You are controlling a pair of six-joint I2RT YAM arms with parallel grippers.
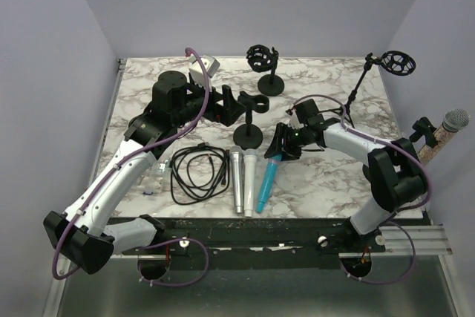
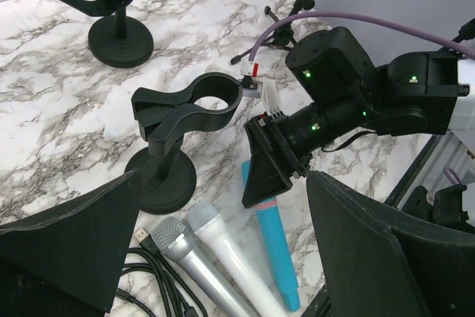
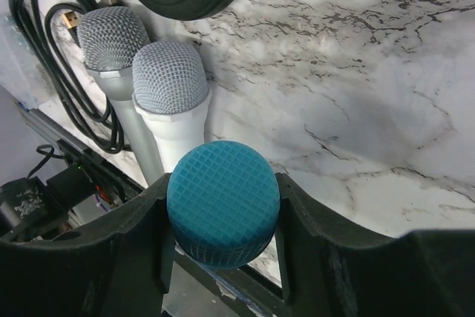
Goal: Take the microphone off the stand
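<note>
Right up against the right wrist camera sits the gridded head of the teal microphone (image 3: 223,213), pinched between the two black fingers (image 3: 133,235) of the right tool (image 1: 279,151), which press on it from either side. From above, that microphone runs from the tool down toward the near edge of the marble desk (image 1: 326,183), its handle pointing at the arm bases; whether the head end is lifted off the surface I cannot tell. It is out of the stand (image 2: 185,113) and sits just to the right of the stand's round base.

Just beside it on its left lie a white microphone (image 3: 172,83) and a silver microphone (image 3: 113,38), side by side and touching, heads toward the stand. Left of those is a coiled black cable (image 1: 194,172).

From the left, the left tool (image 1: 236,107) hangs higher than the stand's ring-shaped clip, its fingers spread wide and holding nothing; they are close to the clip but apart from it.

Farther back a second stand (image 1: 263,64) with a cage-like mount stands upright, and a thin tripod stand (image 1: 371,79) is at the far right
</note>
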